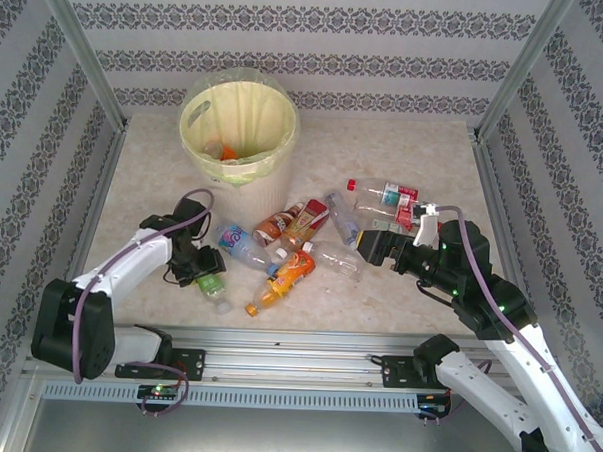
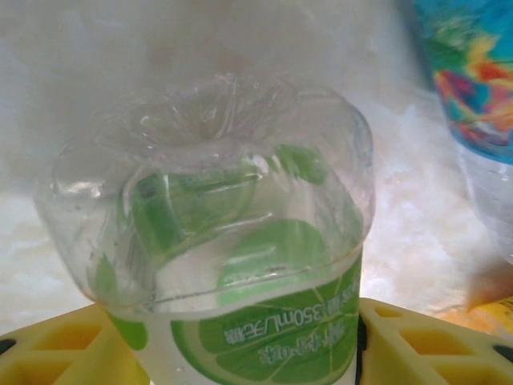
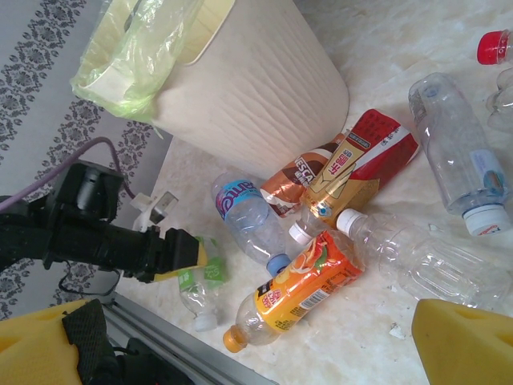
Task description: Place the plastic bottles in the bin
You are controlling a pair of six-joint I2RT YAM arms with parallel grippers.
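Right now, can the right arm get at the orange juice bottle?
Probably yes: the open right claw faces the orange juice bottle, only a clear bottle lying between; the left claw grips a green-label bottle nearby.

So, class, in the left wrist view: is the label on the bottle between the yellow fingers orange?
No, the clear bottle gripped by the left gripper carries a green label with a lime slice.

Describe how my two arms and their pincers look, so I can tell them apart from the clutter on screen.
The left arm and right arm both have white shell links with black joints. A grey-purple cable loops along each. The left pincer and right pincer have black bodies. Their fingers are blocky yellow plastic with recessed cells.
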